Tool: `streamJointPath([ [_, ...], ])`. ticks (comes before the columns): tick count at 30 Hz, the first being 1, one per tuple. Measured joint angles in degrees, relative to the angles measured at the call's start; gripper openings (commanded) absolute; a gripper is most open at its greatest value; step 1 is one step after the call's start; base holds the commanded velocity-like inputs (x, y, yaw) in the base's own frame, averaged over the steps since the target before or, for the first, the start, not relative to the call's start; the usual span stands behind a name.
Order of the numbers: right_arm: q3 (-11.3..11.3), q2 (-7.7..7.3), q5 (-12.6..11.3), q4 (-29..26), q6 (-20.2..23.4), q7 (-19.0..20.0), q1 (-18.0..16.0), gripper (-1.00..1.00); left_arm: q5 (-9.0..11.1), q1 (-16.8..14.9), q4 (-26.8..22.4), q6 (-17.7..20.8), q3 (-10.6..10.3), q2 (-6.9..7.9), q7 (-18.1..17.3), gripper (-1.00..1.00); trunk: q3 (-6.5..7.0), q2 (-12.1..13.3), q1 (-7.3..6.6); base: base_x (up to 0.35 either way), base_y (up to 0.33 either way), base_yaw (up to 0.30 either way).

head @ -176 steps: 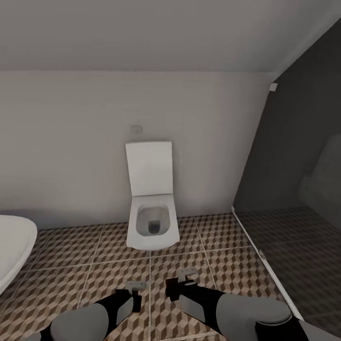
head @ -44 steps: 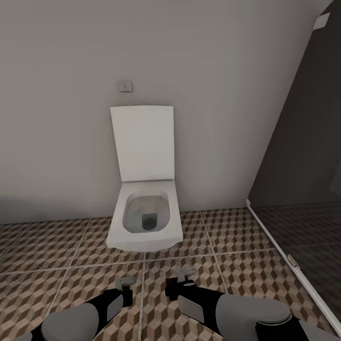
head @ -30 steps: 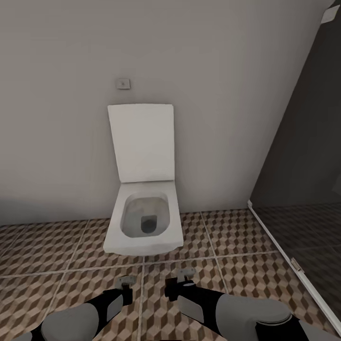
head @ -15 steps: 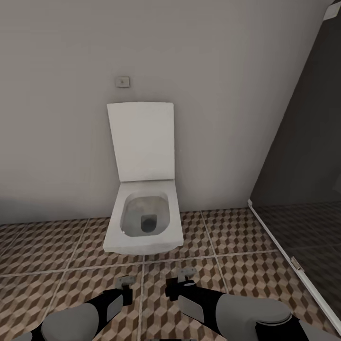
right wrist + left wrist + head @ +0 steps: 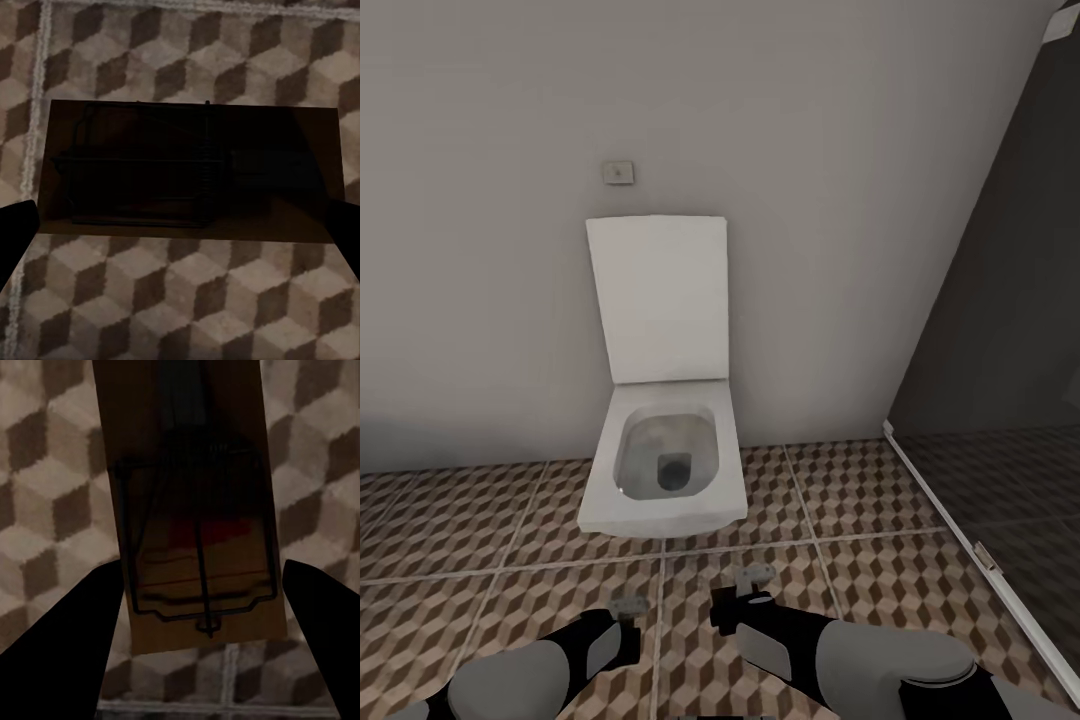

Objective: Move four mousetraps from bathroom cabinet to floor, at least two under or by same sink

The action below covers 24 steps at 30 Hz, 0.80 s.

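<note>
In the left wrist view a tan wooden mousetrap [image 5: 195,510] with a dark wire spring sits between the dark fingers of my left gripper [image 5: 201,577], close above the cube-patterned bathroom floor [image 5: 52,495]. The right wrist view has another mousetrap [image 5: 187,161] spanning the fingers of my right gripper [image 5: 182,214] over the same tiles. In the head view both grippers, left [image 5: 628,615] and right [image 5: 745,590], hover low over the bathroom floor [image 5: 860,520] in front of the toilet. The cabinet and the sink are out of view.
A white toilet [image 5: 665,470] with its lid up stands against the grey wall straight ahead. At the right a pale threshold rail [image 5: 950,540] separates the tiles from the darker shower floor [image 5: 1010,500] and dark wall.
Since 5.9 s ago the camera has moved closer to the toilet and the white basin at the left has left the picture. In the last half second my left gripper dipped slightly.
</note>
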Motion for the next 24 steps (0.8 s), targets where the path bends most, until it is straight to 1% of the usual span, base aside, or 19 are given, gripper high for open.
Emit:
streamJointPath([
  [3,0.00,0.00,0.00,0.02,0.01,0.01,0.00,-1.00,0.01,0.00,0.00,-1.21,-0.05,0.00,-0.16,-1.00,0.00,0.00,0.00,0.000,0.000,0.000],
  [24,0.00,0.00,-0.10,0.11,-0.05,0.02,0.00,-1.00,0.24,0.00,0.00,-5.36,0.13,0.17,0.00,-1.00,-4.65,-0.28,0.54,0.000,0.000,0.000],
])
